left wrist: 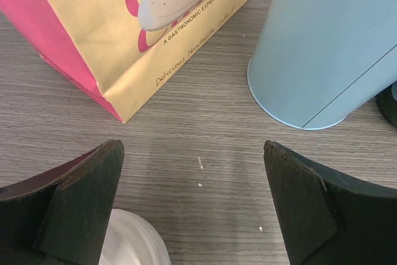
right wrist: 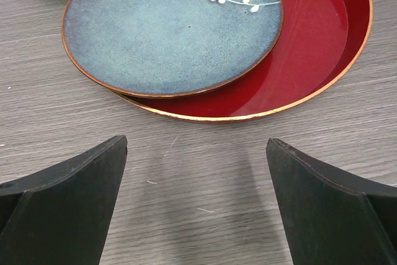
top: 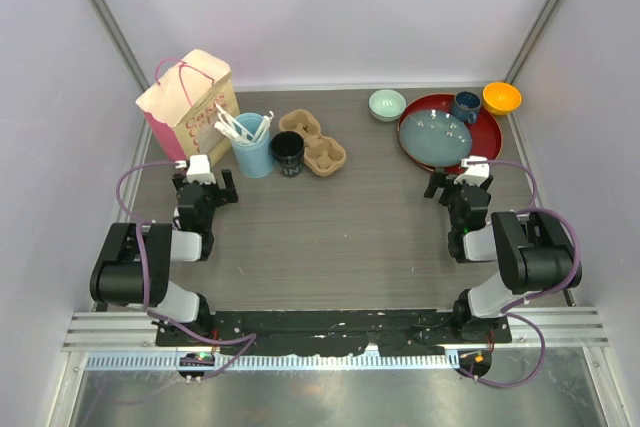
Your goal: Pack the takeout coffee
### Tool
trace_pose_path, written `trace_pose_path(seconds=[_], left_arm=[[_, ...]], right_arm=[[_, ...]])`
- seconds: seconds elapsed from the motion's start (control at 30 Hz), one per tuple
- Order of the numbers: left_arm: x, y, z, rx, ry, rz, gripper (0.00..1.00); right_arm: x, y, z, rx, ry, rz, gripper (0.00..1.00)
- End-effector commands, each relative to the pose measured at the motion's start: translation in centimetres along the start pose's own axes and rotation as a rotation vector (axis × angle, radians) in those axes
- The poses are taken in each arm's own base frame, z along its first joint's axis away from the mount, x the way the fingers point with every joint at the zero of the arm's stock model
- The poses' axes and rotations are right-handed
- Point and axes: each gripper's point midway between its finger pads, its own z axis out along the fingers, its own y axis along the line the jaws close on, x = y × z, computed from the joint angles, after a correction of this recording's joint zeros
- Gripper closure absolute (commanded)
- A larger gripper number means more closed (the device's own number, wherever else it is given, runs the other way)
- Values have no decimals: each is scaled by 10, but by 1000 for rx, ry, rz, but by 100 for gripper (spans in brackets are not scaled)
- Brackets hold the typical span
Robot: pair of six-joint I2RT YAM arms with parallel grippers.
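One black paper cup [top: 287,153] stands between the light-blue utensil cup [top: 252,154] and a cardboard cup carrier [top: 314,143]. Its top looks dark, with no white lid showing. Its edge shows at the right of the left wrist view [left wrist: 388,107]. A white rounded lid-like thing [left wrist: 133,240] lies under my left finger. I cannot tell whether a cup is below it. The second cup is not seen. My left gripper [top: 205,184] [left wrist: 192,147] is open and empty, near the table, facing the paper bag [top: 186,99] [left wrist: 124,23]. My right gripper [top: 458,185] [right wrist: 196,141] is open and empty.
The light-blue cup [left wrist: 322,48] holds white utensils. A red tray [top: 487,134] [right wrist: 310,41] at the back right carries a blue-grey plate [top: 440,135] [right wrist: 173,23] and a dark-blue mug [top: 466,105]. A mint bowl [top: 387,104] and an orange bowl [top: 501,98] stand beside it.
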Motion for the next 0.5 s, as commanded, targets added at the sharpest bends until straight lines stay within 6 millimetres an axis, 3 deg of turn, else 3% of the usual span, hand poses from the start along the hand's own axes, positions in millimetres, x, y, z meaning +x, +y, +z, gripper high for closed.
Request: trace_pose_path(seconds=[0.0,0.07,0.1,0.13,0.27,0.3,0.37,0.4,0.47], left_arm=[[-20,1,6,-6,-65,-6,0],[-20,1,6,-6,-65,-5,0],[-20,1,6,-6,-64,-5,0],[-20,1,6,-6,-65,-6,0],[-20,1,6,-5,-65,-3,2],[-24,1,6,-6,-79,-3,3],[-30,2,11,-23,-30,-6,2],[-38,1,13,-23,-11,-7,1],[-41,-3,21,-8,92,11,1]], right_arm=[[-27,1,2,1,-82,13,1],[-29,0,-1,8,-68,11,1],[-50,0,-4,12,-113,20,1],[-44,0,-5,13,-72,10,3],[-83,7,-11,2,-92,116,3],[-101,14,-10,-26,-115,138,5],[-112,32,-14,-109,-80,206,9],[-133,42,-13,-154,-97,226,15],[-135,67,-17,-249,-27,259,21]])
